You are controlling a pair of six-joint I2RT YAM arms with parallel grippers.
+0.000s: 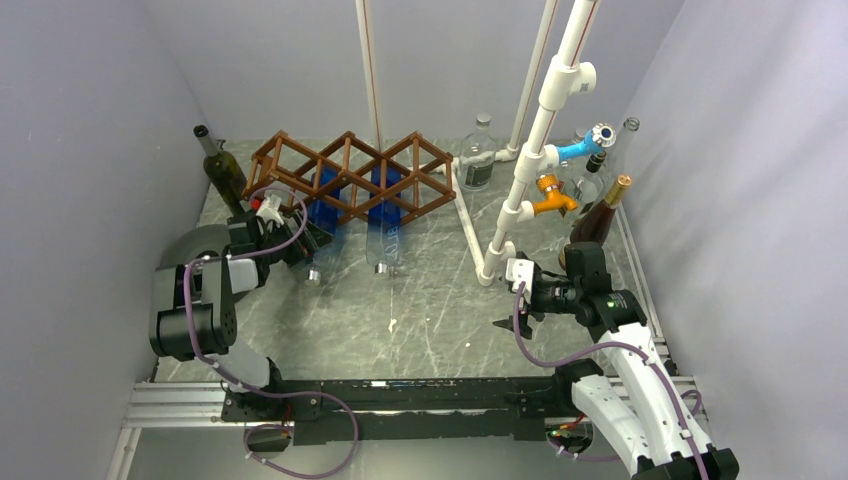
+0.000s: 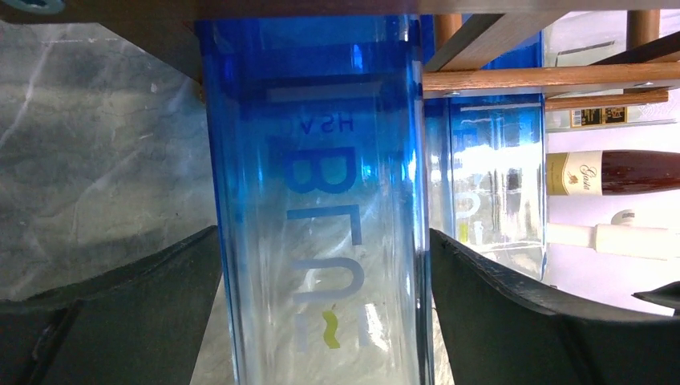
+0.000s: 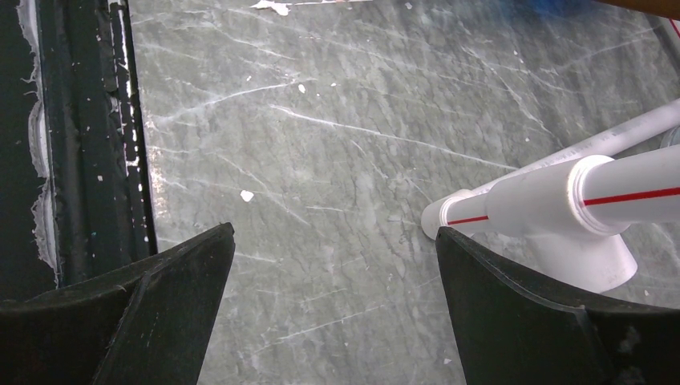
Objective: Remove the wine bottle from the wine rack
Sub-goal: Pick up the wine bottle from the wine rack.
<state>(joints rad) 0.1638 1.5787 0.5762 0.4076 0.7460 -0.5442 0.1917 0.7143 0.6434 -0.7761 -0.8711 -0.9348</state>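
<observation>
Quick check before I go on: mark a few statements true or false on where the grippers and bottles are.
1. The left gripper straddles a blue bottle, jaws open. True.
2. The right gripper holds a white pipe. False: it is open and empty over the table, and the pipe lies beside it.
3. A second blue bottle lies in the wine rack. True.
4. The green bottle stands to the right of the rack. False: it stands to the left of the rack.
</observation>
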